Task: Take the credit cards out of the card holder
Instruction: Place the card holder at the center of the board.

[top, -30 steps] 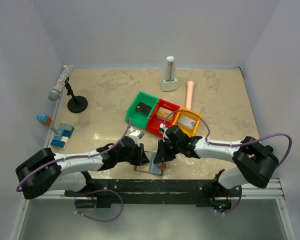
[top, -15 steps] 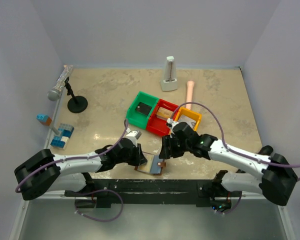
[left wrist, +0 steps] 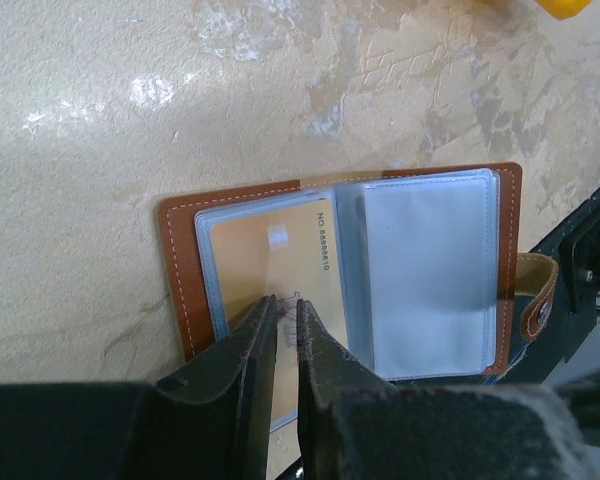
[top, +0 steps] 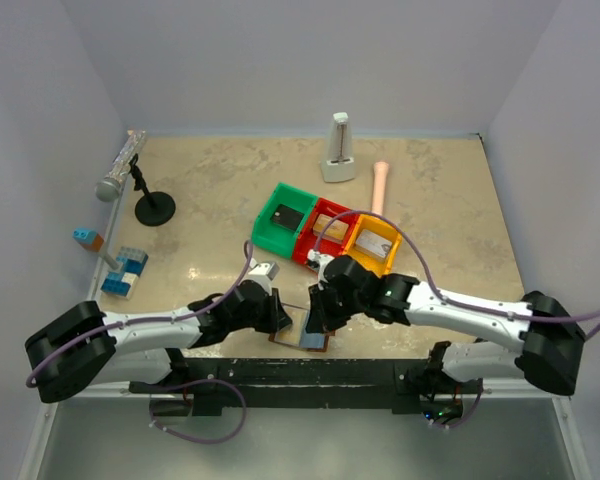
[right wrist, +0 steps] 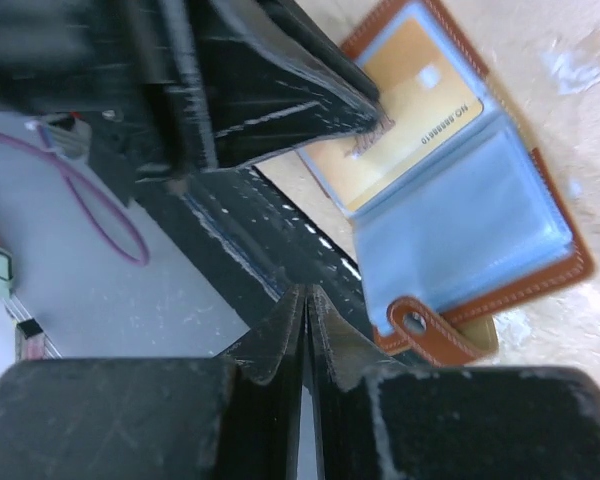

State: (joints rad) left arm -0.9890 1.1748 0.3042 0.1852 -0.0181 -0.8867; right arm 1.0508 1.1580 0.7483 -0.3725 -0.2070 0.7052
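The card holder [top: 307, 338] lies open at the table's front edge, with a brown border and pale grey-blue sleeves [left wrist: 430, 270]. A gold credit card [left wrist: 280, 245] sits in its left sleeve, and it also shows in the right wrist view [right wrist: 405, 105]. My left gripper [top: 283, 322] is shut, and its tips [left wrist: 285, 305] press down on that card. My right gripper [top: 317, 316] is shut and empty. It hovers over the holder's near edge, near the brown tab [right wrist: 430, 338].
Green [top: 283, 218], red [top: 325, 232] and yellow [top: 372, 245] bins stand just behind the holder. A black rail [top: 300, 370] runs along the front edge. At the back are a white upright object [top: 338, 150] and a pink stick [top: 380, 185]. A microphone stand [top: 155, 208] and blue blocks [top: 125, 272] are at the left.
My right gripper rose from the holder and now hovers over its near edge. My left gripper has stayed on the holder.
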